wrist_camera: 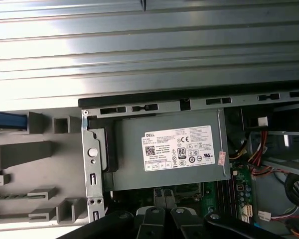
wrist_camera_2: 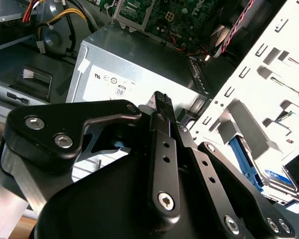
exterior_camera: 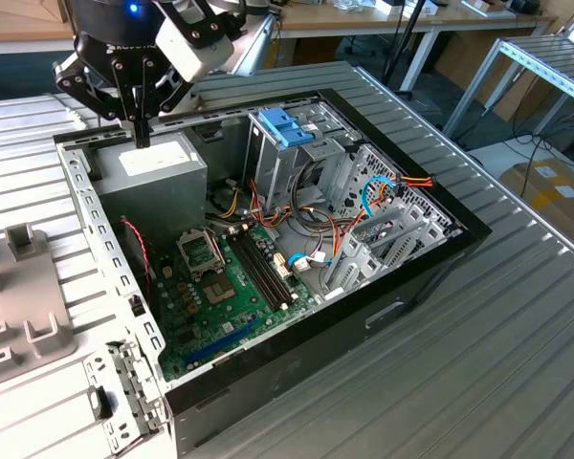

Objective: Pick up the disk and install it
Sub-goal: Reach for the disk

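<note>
The black pincer point(wrist_camera: 164, 193) has its two fingers pressed together with nothing between them. It hovers close over the grey metal power-supply box with a white sticker point(wrist_camera: 169, 154), in one corner of the open black computer case point(exterior_camera: 297, 368). Just beside that box stands the case's perforated bare-metal side wall point(wrist_camera: 92, 164). The disk, a flat drive with blue plastic rails point(wrist_camera_2: 249, 164), lies beyond that wall, outside the case, seated in a grey moulded holder point(wrist_camera: 20, 154) on the ribbed grey metal tabletop point(exterior_camera: 478, 373). So the disk lies sideways from the pincer, across the wall. Its long axis seems to run at right angles to that wall, though too little of it is visible to be sure. The second wrist view gives a blue rail and a scrap of label, while the first wrist view gives a thin blue edge and the closed fingertips. Farther off, the exterior view adds the green motherboard point(exterior_camera: 225, 287) and, at the case's far side, the metal drive cage topped by a light-blue plastic bracket point(exterior_camera: 285, 124)
</note>
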You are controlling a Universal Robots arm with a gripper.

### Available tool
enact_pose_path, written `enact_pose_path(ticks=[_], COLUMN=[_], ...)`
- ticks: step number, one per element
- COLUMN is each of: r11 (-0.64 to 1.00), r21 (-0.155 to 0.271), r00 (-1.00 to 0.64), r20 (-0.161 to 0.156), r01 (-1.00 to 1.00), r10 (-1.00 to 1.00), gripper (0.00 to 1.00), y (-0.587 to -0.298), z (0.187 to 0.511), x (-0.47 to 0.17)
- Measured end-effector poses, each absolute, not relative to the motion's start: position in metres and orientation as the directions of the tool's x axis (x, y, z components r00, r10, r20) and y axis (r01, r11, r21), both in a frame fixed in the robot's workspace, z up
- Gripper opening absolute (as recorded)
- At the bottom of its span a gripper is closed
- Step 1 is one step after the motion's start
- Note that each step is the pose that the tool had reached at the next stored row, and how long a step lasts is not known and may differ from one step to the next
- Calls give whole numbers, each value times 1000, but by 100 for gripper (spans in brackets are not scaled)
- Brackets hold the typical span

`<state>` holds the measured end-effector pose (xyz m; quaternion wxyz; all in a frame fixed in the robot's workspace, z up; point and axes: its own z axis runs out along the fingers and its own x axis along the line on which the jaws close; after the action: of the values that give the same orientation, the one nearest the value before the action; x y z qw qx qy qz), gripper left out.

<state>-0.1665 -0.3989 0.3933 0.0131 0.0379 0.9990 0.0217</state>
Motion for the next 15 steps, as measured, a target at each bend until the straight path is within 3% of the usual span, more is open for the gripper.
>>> enact_pose_path(ticks=[15], r11=[996], r21=[44], r00=[-997], r20=[-24], r01=[75], r10=[76], gripper=[11], y=[-399], z=[393], x=[-177])
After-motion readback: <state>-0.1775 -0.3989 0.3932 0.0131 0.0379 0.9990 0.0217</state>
